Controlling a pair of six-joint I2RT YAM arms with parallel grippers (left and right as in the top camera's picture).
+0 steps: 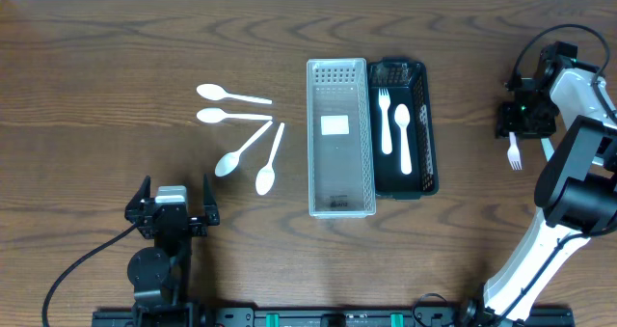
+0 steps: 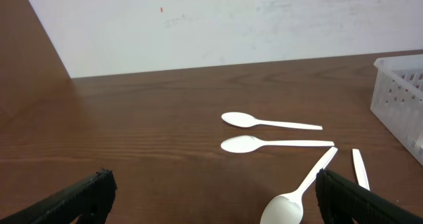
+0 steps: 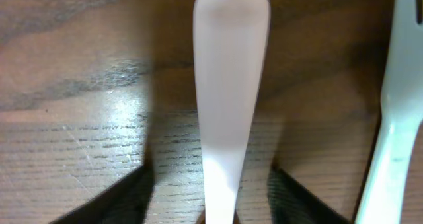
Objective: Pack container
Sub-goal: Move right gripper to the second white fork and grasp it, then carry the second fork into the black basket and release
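Black plastic tray (image 1: pixel 431 124) holds one white plastic fork (image 1: pixel 385 120) and white plastic spoon (image 1: pixel 404 139); four white plastic spoons (image 1: pixel 243 150) remain at 9 o'clock. Left gripper (image 1: pixel 175 194) gapes wide; right gripper (image 1: pixel 519 124) is about half open.

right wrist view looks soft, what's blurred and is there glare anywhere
Right wrist: the black fingertips at the bottom sit too close and are out of focus, with a bright glare patch on the table to the left of the white handle and dark shadows on both sides. Left wrist: the spoons are sharp, with only a soft sheen on the wood. Overhead: evenly lit and sharp.
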